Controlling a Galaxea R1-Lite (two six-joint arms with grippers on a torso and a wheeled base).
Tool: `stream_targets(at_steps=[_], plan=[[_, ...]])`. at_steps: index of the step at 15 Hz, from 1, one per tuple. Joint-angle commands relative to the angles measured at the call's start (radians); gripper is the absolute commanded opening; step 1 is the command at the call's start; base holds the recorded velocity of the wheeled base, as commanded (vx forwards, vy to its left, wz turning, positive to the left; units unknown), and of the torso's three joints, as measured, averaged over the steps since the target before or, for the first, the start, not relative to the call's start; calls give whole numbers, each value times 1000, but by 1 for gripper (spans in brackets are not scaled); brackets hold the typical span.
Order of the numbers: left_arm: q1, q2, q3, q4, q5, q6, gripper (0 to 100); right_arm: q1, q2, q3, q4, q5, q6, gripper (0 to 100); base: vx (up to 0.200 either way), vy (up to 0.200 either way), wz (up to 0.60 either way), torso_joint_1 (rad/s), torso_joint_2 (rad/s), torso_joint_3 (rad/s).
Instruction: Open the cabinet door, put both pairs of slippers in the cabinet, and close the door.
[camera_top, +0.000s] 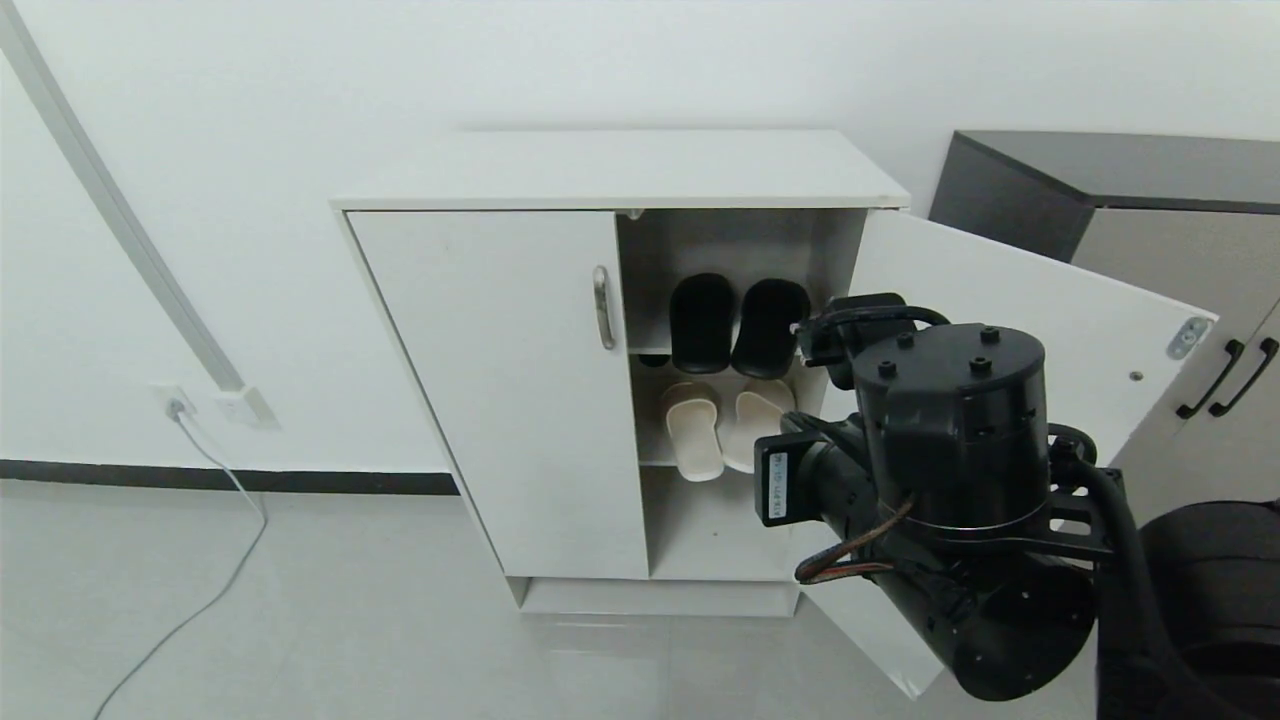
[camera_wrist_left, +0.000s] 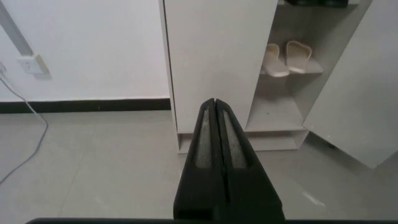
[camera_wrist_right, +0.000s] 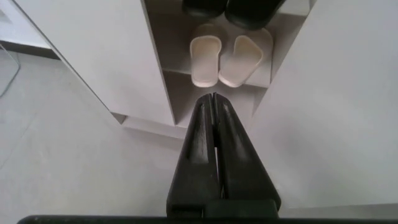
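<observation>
Your right gripper has its fingers pressed together with nothing between them, and it points into the open half of the cabinet, just short of the opening. Straight ahead of its tips, a little beyond them, the cream slippers lie side by side on the middle shelf. The black slippers sit on the shelf above those, so both pairs are in and closing is what remains. The open door stands just beside the gripper on its outer side, with the inner face turned toward it. That is the first hazard: any push from where you are lands on the inner face and swings the door wider rather than shut. You have to bring the gripper out and round to the door's far side, and the right forearm sits close in front of the door, so a hurried sweep could knock it or trap the arm against the cabinet edge. The cream slippers' heels appear to come right to the shelf's front edge. If they overhang, the door may catch them and bounce back or drag one out. With fingers together, the tips could also slide along the smooth panel. Your left gripper is likewise closed and empty, well back from the cabinet and facing the closed door. Keep it clear of the swing.
</observation>
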Motion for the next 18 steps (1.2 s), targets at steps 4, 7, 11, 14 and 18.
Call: stream_targets(at_steps=[4, 7, 11, 14, 18], plan=[[0, 1, 0, 0, 0, 0, 0, 0, 6, 2, 0, 0, 0, 0, 0, 0, 0, 156, -479, -325], [0, 1, 0, 0, 0, 0, 0, -5, 6, 3, 0, 0, 0, 0, 0, 0, 0, 180, -492, -310], [0, 1, 0, 0, 0, 2, 0, -7, 6, 3, 0, 0, 0, 0, 0, 0, 0, 198, -515, -312], [0, 1, 0, 0, 0, 2, 0, -7, 8, 3, 0, 0, 0, 0, 0, 0, 0, 225, -536, -316], [0, 1, 0, 0, 0, 0, 0, -7, 12, 12, -3, 3, 3, 0, 0, 0, 0, 243, -560, -321]])
